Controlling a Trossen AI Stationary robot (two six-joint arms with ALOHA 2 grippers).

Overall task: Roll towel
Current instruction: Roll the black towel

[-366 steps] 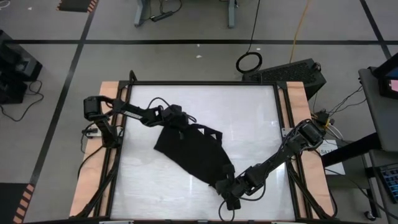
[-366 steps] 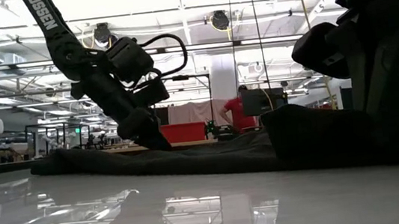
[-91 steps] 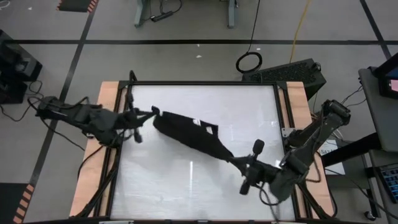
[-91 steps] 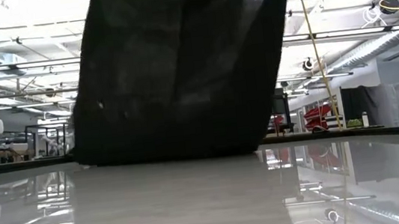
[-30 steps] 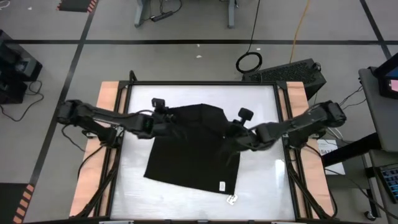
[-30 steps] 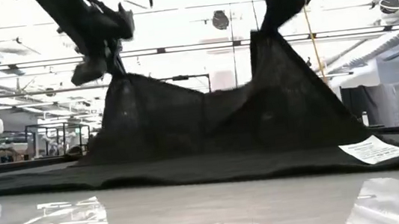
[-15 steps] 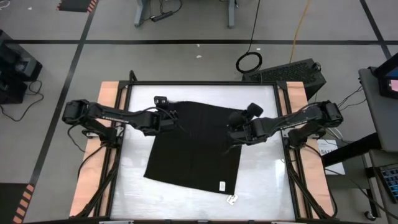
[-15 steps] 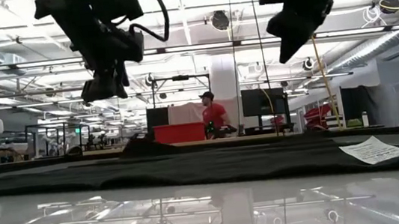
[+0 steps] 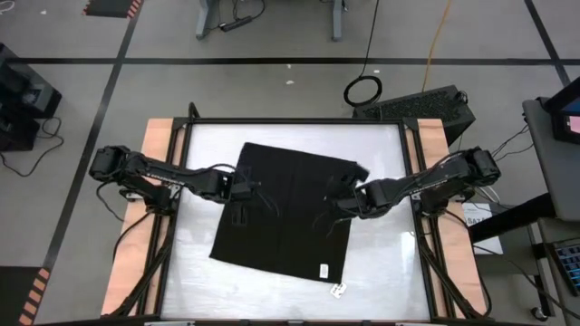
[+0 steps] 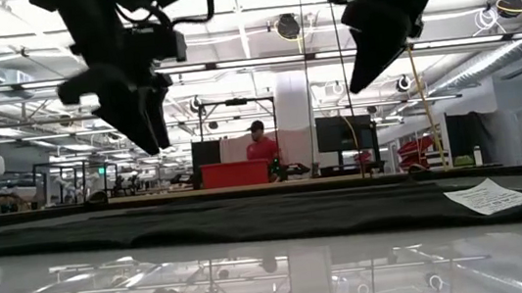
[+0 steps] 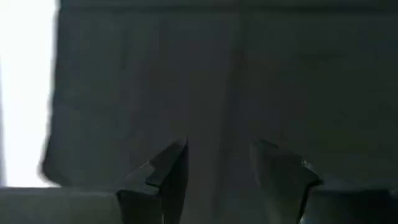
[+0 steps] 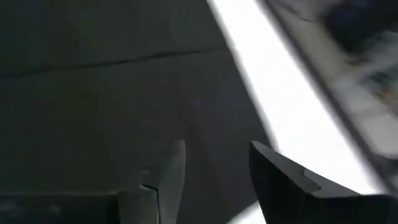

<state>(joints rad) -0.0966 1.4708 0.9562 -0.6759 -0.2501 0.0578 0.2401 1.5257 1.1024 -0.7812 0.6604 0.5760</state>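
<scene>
The towel (image 9: 285,208) is lying spread flat on the counter (image 9: 381,272), its white tag (image 9: 323,271) at the near edge. The left end effector (image 9: 243,193) and right end effector (image 9: 337,201) are both hovering above it, fingers spread and holding nothing. Rolling is not yet begun; the next move likely calls for pinching one edge.

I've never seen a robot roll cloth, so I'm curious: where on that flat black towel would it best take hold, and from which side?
Probably along one edge. The towel lies spread flat on the table, so only its border offers a lip to pinch. The left gripper and right gripper hover open above it; each could drop near the far edge's corners, coming from above, and roll toward the white tag.
</scene>
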